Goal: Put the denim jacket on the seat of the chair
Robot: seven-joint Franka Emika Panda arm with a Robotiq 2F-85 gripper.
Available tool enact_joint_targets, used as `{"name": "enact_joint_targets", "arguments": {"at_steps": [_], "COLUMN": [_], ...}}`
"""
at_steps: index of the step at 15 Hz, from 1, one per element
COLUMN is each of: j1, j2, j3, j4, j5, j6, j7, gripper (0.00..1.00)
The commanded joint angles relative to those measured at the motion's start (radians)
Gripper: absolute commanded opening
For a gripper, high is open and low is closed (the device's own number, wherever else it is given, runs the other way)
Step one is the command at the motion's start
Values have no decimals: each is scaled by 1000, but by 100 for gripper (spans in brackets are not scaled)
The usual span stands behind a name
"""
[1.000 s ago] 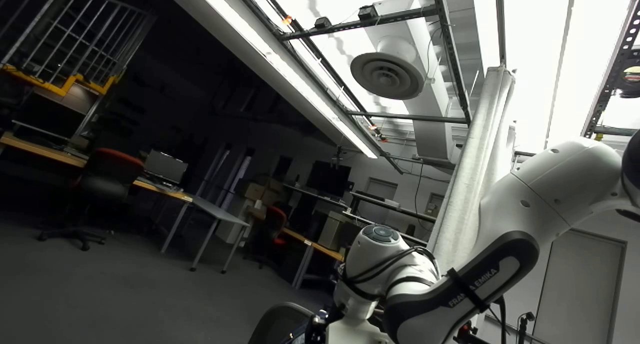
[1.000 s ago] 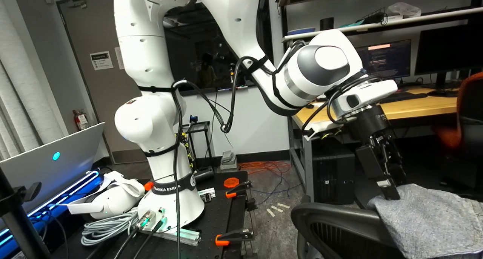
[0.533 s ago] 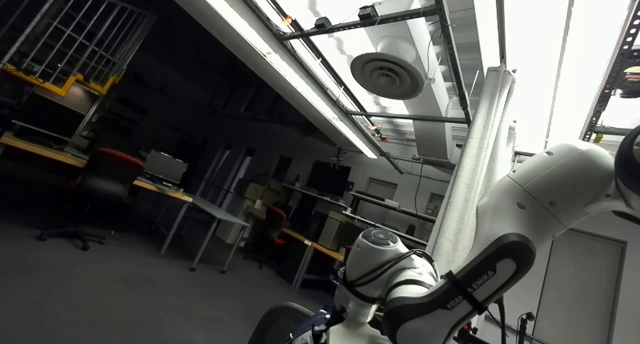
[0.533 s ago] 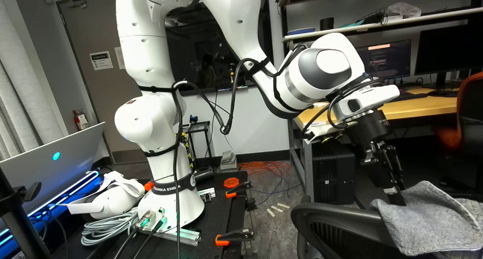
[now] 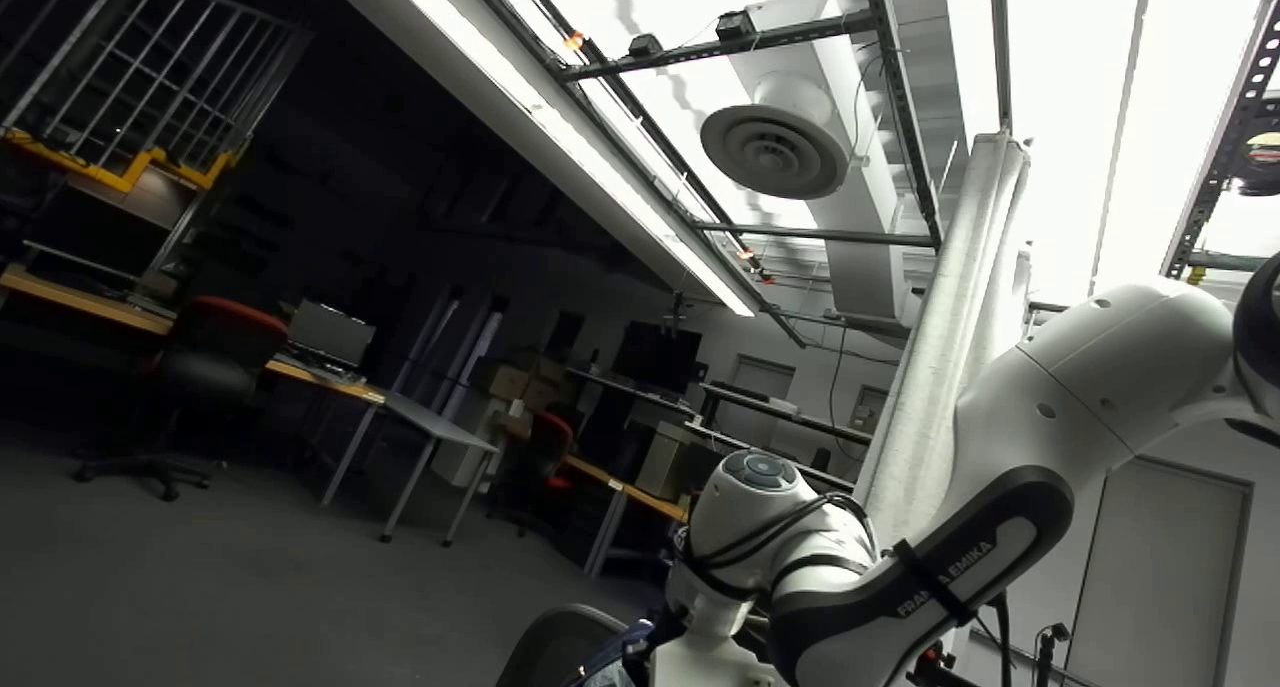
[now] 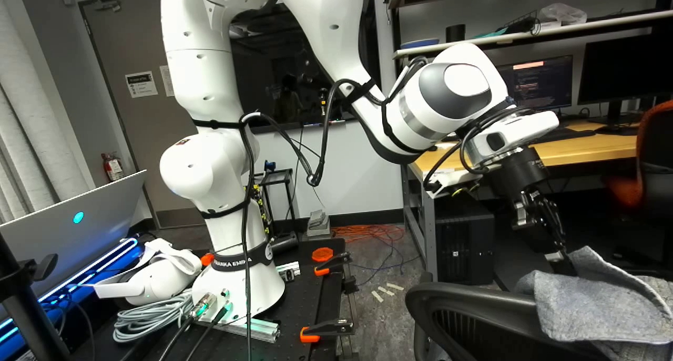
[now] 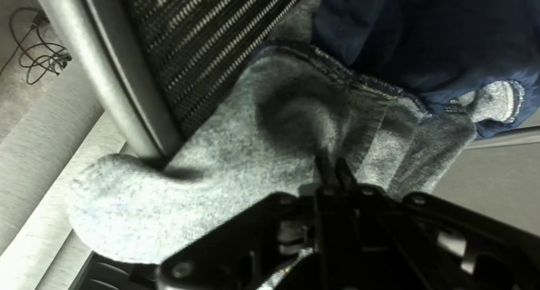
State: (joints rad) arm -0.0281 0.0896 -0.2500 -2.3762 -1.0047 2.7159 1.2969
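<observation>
The denim jacket (image 6: 604, 308), a rumpled grey-blue cloth, hangs over the black frame of the chair (image 6: 468, 298) at the lower right of an exterior view. In the wrist view the denim jacket (image 7: 236, 163) fills the middle, its dark blue inner side (image 7: 434, 41) turned up at the top right. My gripper (image 7: 333, 165) is shut on a pinched fold of it; the fold rises between the fingertips. The same gripper (image 6: 565, 266) points down into the cloth in an exterior view. Mesh (image 7: 202, 41) of the chair shows beside the jacket; its seat cannot be made out.
Behind the gripper stand a wooden desk (image 6: 583, 145) with monitors and a black computer case (image 6: 465, 245). An orange chair (image 6: 639, 166) is at the far right. The chair's metal frame (image 7: 114, 83) runs close to the jacket in the wrist view.
The fingers have come together on the cloth. The gripper has moved a little to the right in an exterior view, and the jacket's edge there is drawn up into a peak.
</observation>
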Motion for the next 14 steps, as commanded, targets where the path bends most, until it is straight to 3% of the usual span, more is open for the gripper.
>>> {"name": "enact_joint_targets", "arguments": {"at_steps": [1, 5, 11, 14], "j1": [38, 97, 201, 232], "j2": [-60, -141, -176, -162], "j3": [32, 103, 205, 224], "j4": [-22, -62, -89, -97], "j5": [-50, -29, 177, 242], "j6": [45, 110, 194, 210], "j7": [73, 79, -18, -56], "gripper": [1, 1, 1, 1]}}
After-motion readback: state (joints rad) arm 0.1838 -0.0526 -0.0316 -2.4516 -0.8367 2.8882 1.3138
